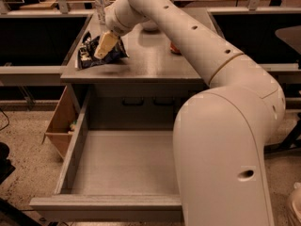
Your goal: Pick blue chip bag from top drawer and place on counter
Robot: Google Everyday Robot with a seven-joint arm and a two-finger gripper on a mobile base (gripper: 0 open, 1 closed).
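The blue chip bag (96,55), crumpled dark navy foil with white lettering, is at the left part of the grey counter (155,65), at or just above its surface, with a shadow under it. My gripper (105,46) reaches down from above and is open over the bag; one tan finger (106,42) shows across the bag's front. The top drawer (127,166) is pulled fully open below the counter, and its flat grey bottom holds nothing that I can see. My arm runs from the lower right up over the counter.
A clear water bottle (100,1) stands at the counter's back left. A red can (173,47) shows partly behind my arm. A small tan wooden box (61,124) sits on the floor left of the drawer. My arm's bulk covers the drawer's right side.
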